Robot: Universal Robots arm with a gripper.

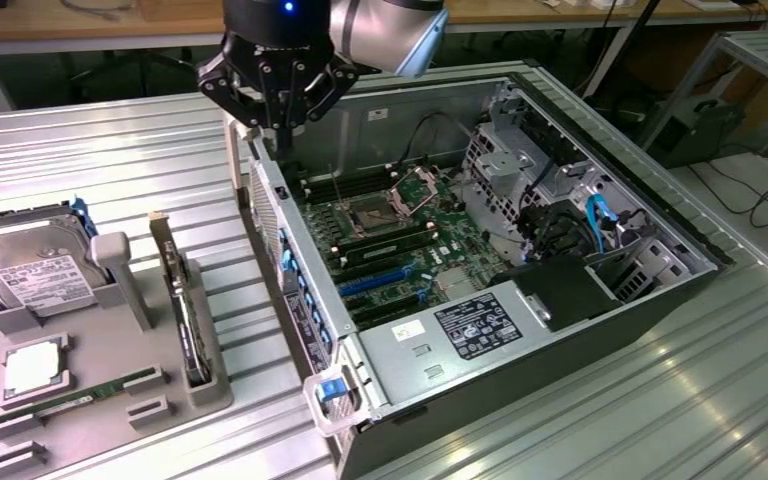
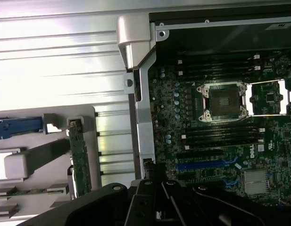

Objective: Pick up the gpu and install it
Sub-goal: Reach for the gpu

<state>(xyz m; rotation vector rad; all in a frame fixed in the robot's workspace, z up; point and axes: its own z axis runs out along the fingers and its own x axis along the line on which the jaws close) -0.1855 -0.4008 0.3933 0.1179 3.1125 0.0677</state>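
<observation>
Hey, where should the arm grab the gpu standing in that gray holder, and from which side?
Probably its exposed top edge, from straight above. The gpu stands on edge in a slot of the gray holder, so its lower part is buried and the thin upper rim offers two flat faces to pinch across.

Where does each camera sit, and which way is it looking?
Exterior view: apart from the robot, high up, looking down on the open computer and the gray tray beside it; the robot's hand hangs at the top.
Wrist view: on the wrist, looking down past the dark hand onto the computer's edge and the tray.
Shared: the green card standing in the tray and the square chip socket.
</observation>
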